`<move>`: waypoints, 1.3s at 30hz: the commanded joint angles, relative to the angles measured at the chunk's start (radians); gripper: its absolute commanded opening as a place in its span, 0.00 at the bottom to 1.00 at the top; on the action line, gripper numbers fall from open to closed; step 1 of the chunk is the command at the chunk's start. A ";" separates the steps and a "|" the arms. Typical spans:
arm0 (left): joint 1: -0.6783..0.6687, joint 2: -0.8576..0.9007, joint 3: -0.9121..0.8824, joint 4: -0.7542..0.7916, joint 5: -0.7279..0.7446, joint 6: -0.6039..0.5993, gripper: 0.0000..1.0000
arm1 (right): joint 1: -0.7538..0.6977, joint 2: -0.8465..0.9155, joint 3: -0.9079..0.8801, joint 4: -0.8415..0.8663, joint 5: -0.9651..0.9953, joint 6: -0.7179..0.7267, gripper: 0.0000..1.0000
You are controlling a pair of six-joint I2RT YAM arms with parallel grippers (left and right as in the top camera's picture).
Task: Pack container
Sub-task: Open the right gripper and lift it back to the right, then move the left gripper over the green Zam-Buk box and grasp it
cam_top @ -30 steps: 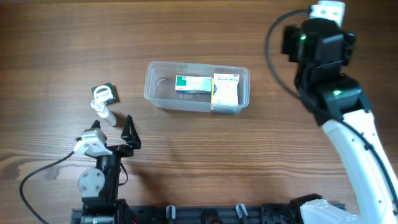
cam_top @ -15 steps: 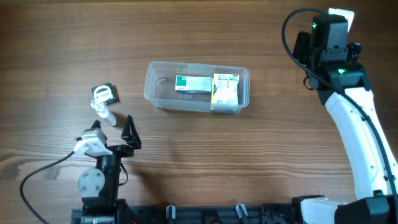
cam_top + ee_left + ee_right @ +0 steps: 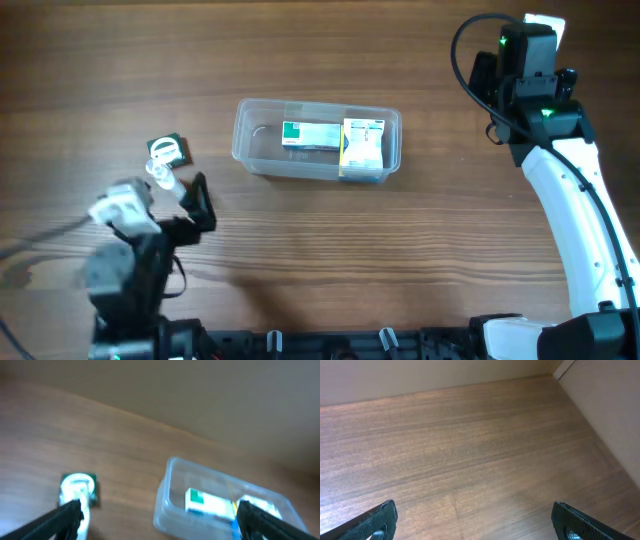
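Observation:
The clear plastic container (image 3: 243, 128) sits at the table's middle, holding a green-and-white box (image 3: 309, 134) and a yellow-and-white box (image 3: 362, 143). It also shows in the left wrist view (image 3: 164, 497), with the green-and-white box (image 3: 210, 502) inside. A small green packet (image 3: 168, 150) and a white tube (image 3: 163, 178) lie to its left. My left gripper (image 3: 177, 196) is open and empty just below them, its fingers wide apart in the left wrist view (image 3: 157, 512). My right gripper (image 3: 528, 45) is at the far right corner, open and empty over bare wood in the right wrist view (image 3: 475, 515).
The green packet (image 3: 77, 485) lies just ahead of my left finger in the blurred left wrist view. The right arm's white link (image 3: 580, 220) runs down the right side. The table's far edge meets a wall (image 3: 600, 390).
The right arm swung up to the far right corner a second ago and has moved lower since. The left arm has just shifted left and is blurred with motion.

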 commanded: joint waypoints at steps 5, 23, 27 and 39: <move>0.053 0.556 0.533 -0.414 0.019 0.021 1.00 | 0.001 0.013 0.003 0.001 -0.006 0.019 1.00; 0.053 0.977 0.678 -0.551 0.014 0.018 1.00 | 0.001 0.013 0.003 0.074 -0.103 0.019 1.00; 0.057 0.979 0.679 -0.500 -0.054 -0.002 1.00 | -0.021 0.013 0.003 0.059 -0.231 0.082 1.00; 0.206 0.981 0.689 -0.462 -0.082 -0.040 1.00 | -0.282 0.094 0.003 -0.023 -0.604 0.179 1.00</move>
